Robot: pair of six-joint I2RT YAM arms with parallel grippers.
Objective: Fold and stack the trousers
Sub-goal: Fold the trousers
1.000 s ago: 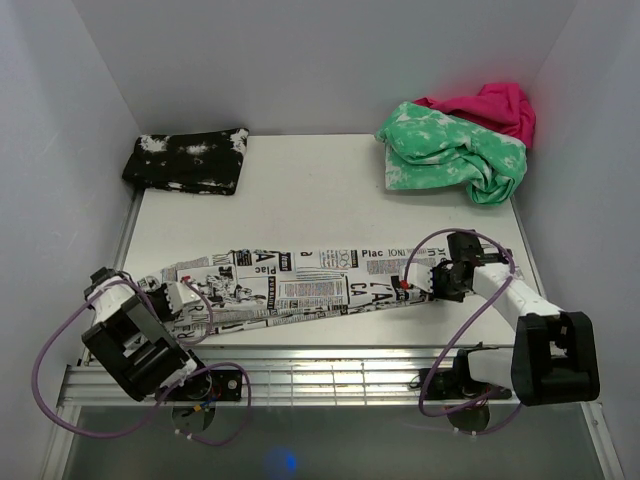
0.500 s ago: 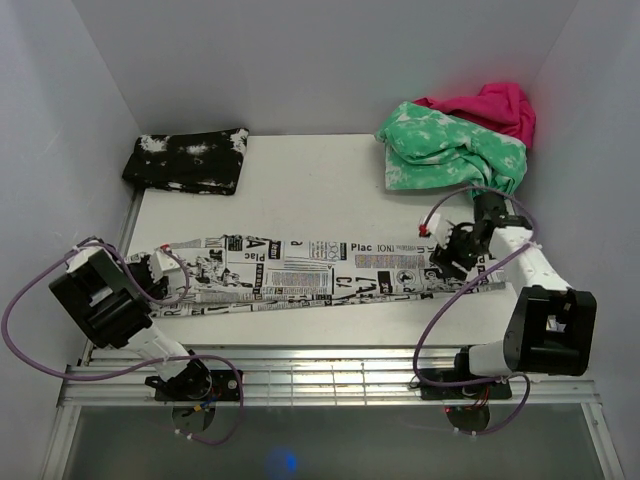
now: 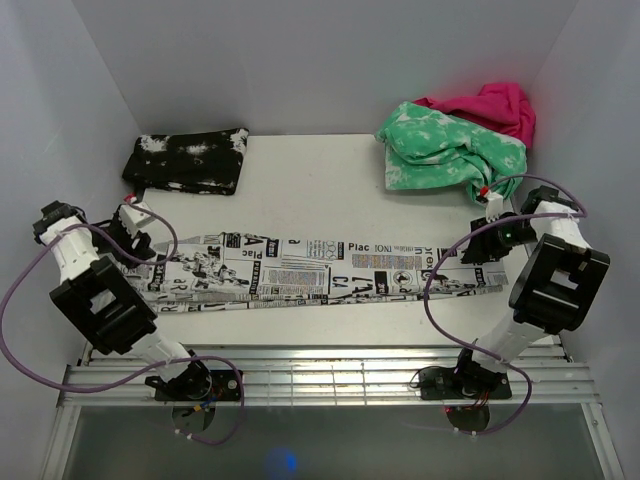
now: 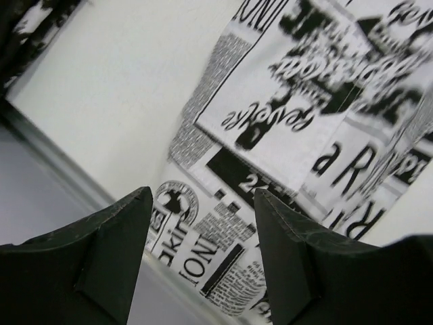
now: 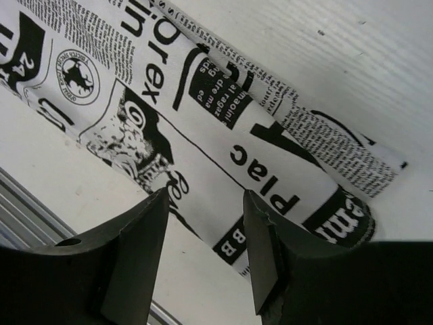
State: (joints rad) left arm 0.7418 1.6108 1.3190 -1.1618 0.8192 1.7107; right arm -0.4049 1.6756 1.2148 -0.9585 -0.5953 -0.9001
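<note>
The trousers (image 3: 320, 270), white with black newspaper print, lie stretched in one long flat strip across the near half of the table. My left gripper (image 3: 140, 240) hovers over their left end, open, with only printed cloth (image 4: 304, 101) showing below the gap between its fingertips (image 4: 203, 196). Over the right end my right gripper (image 3: 478, 248) is open too. The right wrist view looks down on the cloth (image 5: 203, 122) between its spread fingers (image 5: 204, 196), and nothing is held.
A black, white-speckled folded garment (image 3: 188, 160) lies at the back left. A green-and-white mottled garment (image 3: 450, 155) is heaped at the back right on a pink one (image 3: 490, 105). Walls close in both sides, and a metal rail (image 3: 320, 370) runs along the near edge.
Both grippers drew the trousers' ends apart and away from the near edge, flattening them into a strip, then opened and let go. Each arm now stands out by its side wall.
</note>
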